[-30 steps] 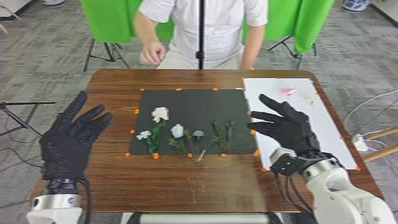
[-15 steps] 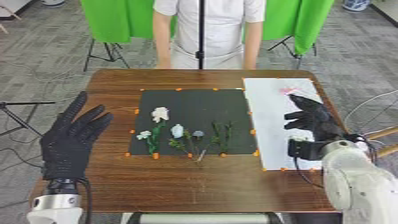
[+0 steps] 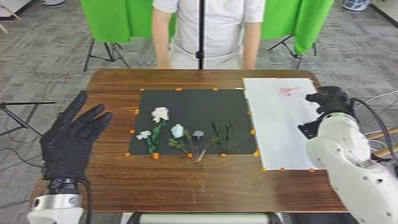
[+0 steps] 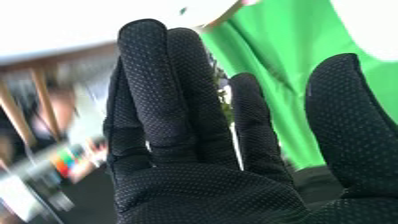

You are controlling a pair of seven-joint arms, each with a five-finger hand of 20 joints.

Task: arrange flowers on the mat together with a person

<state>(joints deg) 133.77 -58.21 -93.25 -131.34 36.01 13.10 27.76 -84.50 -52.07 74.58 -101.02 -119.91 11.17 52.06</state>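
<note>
On brown desk (image 3: 200,185), see flowers (image 3: 160,114) on black mat (image 3: 204,101), pink flower (image 3: 289,91) far on white sheet (image 3: 282,122). Best to lower right hand (image 3: 332,100), open and empty at right, for light pinch, with left hand (image 3: 67,150) open and empty at left.

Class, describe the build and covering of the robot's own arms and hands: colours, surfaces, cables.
The left arm and right arm have smooth white shells, the right one's rounded. Dark cables run beside both wrists. The left hand and right hand wear black fabric gloves; close up, the right one's fabric has a fine dotted texture and stitched seams.
</note>
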